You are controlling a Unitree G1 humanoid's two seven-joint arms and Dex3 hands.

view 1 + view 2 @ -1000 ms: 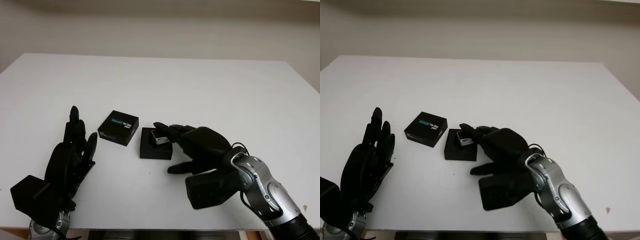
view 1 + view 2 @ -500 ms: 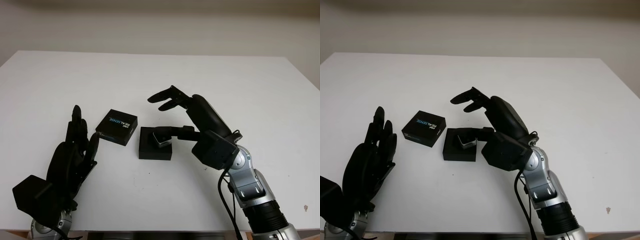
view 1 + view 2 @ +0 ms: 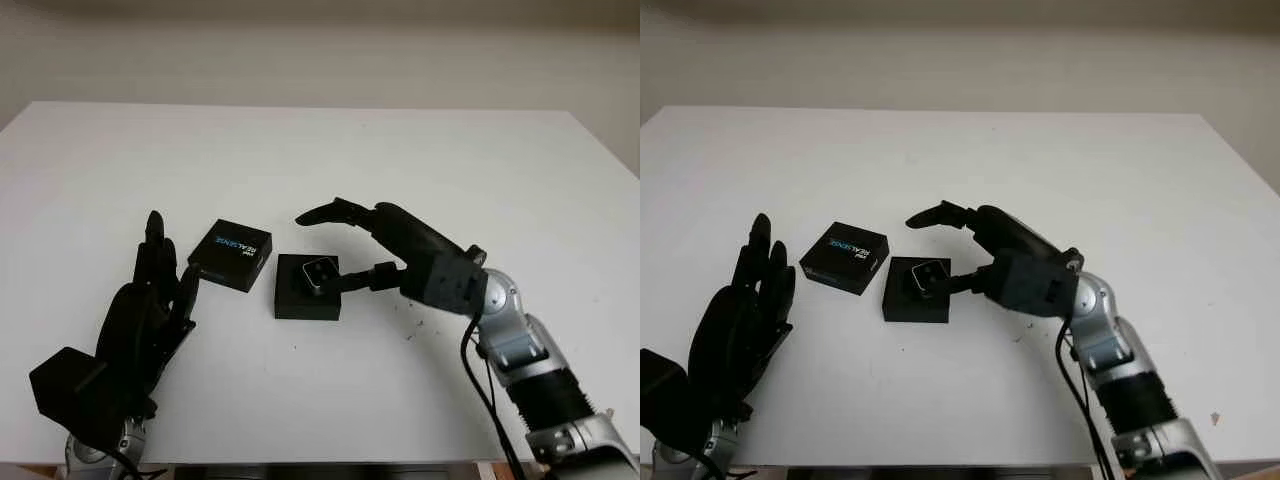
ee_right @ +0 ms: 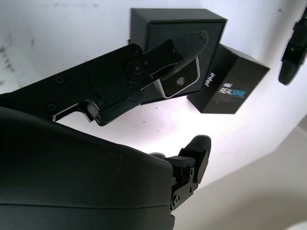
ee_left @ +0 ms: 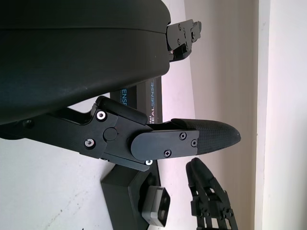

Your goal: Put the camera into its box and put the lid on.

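**Clerk:** Fingers first. What are they doing?

**Operator:** I am seeing the right hand's black fingers (image 3: pixel 330 211) reaching out uncurled above the open black square box (image 3: pixel 290 302); they are gripping nothing. One lower finger is stretching toward the small silver-edged camera (image 3: pixel 319 273), its tip just beside or touching the casing; I cannot tell which. I am logging the right hand (image 3: pixel 385 245) as open, hovering over the box's right side.

**Clerk:** And the task item?

**Operator:** I am finding the camera sitting inside the box, lens face up, slightly tilted. The box is lying on the white table (image 3: pixel 420 160), near the middle.

**Clerk:** Lid?

**Operator:** The black square lid with blue-and-white lettering (image 3: pixel 231 254) is lying flat on the table, just beside the box's left corner and not on it. In the right wrist view I am reading it at (image 4: pixel 229 81), corner-to-corner with the box.

**Clerk:** Other hand?

**Operator:** The left hand (image 3: pixel 145 310) is standing open at the table's near left, fingertips pointing toward the lid, holding nothing.
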